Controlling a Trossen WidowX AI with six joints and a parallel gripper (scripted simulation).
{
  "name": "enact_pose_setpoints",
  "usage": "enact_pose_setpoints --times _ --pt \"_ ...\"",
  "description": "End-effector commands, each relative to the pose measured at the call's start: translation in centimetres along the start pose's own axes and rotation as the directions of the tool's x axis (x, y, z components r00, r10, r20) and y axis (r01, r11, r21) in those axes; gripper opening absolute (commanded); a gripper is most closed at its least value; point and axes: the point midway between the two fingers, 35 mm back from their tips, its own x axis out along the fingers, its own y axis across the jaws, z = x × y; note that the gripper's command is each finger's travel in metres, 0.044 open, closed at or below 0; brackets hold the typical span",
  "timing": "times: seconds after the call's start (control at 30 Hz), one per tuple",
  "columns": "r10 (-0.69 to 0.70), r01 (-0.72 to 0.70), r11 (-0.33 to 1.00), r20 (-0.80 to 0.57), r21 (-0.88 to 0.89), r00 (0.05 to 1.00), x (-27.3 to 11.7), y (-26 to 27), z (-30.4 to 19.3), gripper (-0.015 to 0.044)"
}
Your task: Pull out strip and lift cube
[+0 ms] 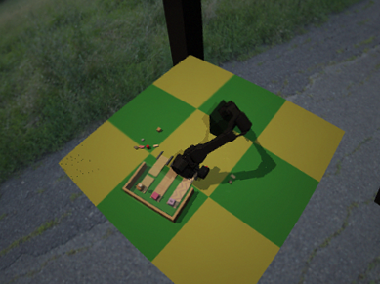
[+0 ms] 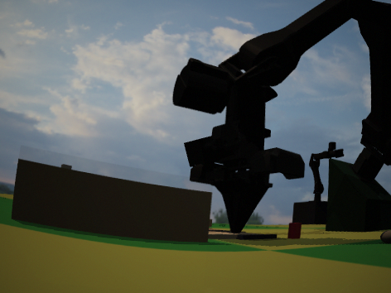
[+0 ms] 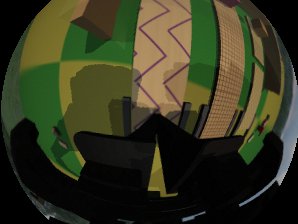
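My gripper is shut and empty, fingertips low at the near end of the zigzag strip, between two dark upright rails. A pinkish-purple cube sits on this strip's far end. The middle, grid-patterned strip carries a pinkish-red cube. The third strip shows a break across it; a tan-orange cube sits on its far part. No label is readable on any cube. The arm hides the near ends of the zigzag and middle strips in the top view.
A wooden wall borders the strips on three sides, with a clear panel above it in the exterior view. A red block stands beside the gripper. Small pieces lie behind the strips, including a red one. Pebbles lie to the right.
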Motion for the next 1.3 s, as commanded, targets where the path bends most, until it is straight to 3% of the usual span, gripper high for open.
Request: enact_pose_setpoints --times 0.0,1.27 --pt "0.004 -0.003 1.000 -0.018 0.007 1.000 0.4 -0.1 -1.2 0.0000" --pt "0.004 -0.003 1.000 -0.021 0.009 1.000 0.6 -0.1 -6.9 0.0000"
